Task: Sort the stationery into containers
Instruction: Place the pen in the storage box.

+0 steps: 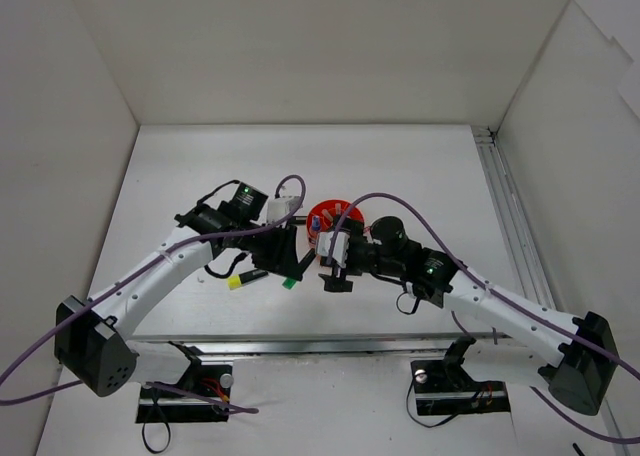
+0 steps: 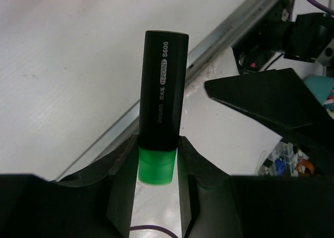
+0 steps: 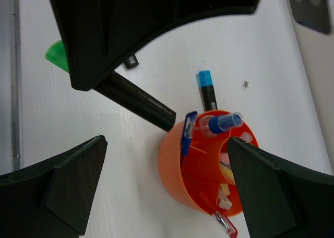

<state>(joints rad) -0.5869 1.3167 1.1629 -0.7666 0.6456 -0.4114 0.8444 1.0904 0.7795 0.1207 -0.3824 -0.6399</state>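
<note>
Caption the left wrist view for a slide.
Left gripper shut on a black highlighter at its green cap, white table behind.

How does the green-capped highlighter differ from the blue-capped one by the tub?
Cap colour: the green-capped highlighter has a green cap, the blue-capped highlighter a blue one. State: the green-capped one is clamped at its cap in the left gripper; the blue-capped one lies free on the table beside the orange tub. Both have black bodies.
</note>
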